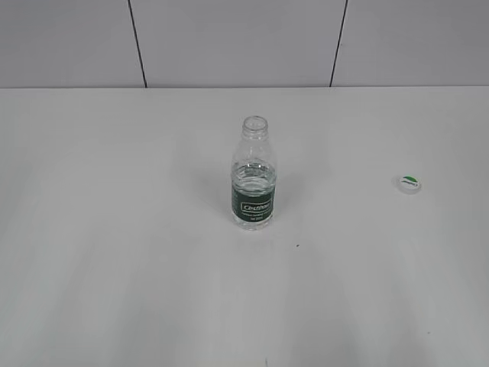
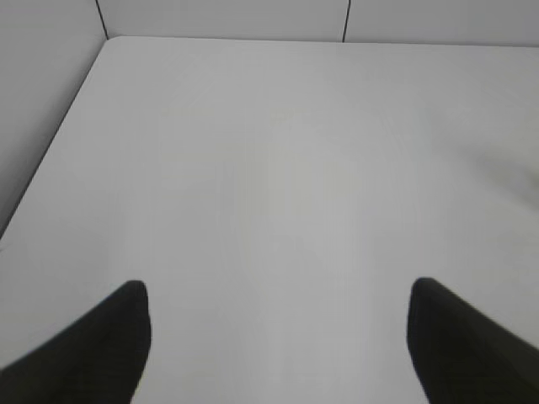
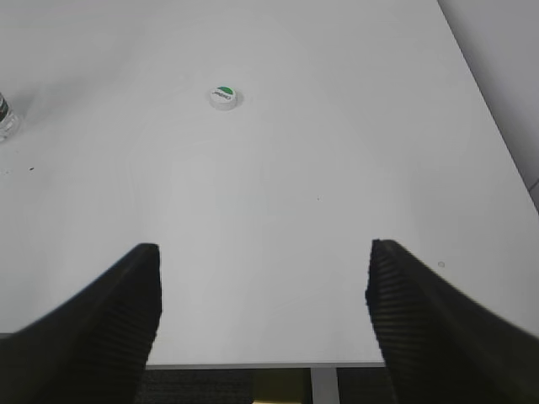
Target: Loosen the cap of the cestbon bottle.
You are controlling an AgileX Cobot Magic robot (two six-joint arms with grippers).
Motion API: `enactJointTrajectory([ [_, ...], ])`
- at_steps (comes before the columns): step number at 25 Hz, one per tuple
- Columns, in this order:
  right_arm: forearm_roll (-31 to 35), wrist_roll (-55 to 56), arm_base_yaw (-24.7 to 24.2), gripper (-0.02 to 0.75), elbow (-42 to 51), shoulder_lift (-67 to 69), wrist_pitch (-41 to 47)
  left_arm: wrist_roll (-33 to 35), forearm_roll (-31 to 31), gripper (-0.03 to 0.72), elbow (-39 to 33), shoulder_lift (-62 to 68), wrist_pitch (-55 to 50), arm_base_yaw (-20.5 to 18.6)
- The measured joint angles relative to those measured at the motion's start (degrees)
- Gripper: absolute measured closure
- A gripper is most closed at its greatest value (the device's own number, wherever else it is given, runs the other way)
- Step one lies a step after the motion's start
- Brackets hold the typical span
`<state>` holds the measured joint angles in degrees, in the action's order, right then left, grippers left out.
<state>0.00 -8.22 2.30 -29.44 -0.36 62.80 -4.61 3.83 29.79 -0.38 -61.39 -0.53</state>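
Observation:
The cestbon bottle (image 1: pixel 253 174) stands upright at the middle of the white table, its threaded neck bare and open at the top. Its edge shows at the far left of the right wrist view as the bottle (image 3: pixel 7 118). The cap (image 1: pixel 409 183), white with a green mark, lies flat on the table well to the bottle's right; the right wrist view has the cap (image 3: pixel 223 96) far ahead. My left gripper (image 2: pixel 278 290) is open over bare table, nothing between its fingers. My right gripper (image 3: pixel 263 252) is open above the table's front edge, empty. Neither arm shows in the exterior view.
The white table (image 1: pixel 114 229) runs to a pale panelled wall (image 1: pixel 229 38) at the back. Its left edge (image 2: pixel 59 143) and far corner show in the left wrist view. The front edge (image 3: pixel 261 365) and right edge show in the right wrist view.

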Motion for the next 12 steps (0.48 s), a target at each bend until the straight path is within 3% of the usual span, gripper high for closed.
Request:
enactJointTrajectory([
  [12, 0.00, 0.00, 0.00, 0.158, 0.00, 0.00, -0.05, 0.00, 0.00, 0.139, 0.00, 0.00, 0.00, 0.00],
])
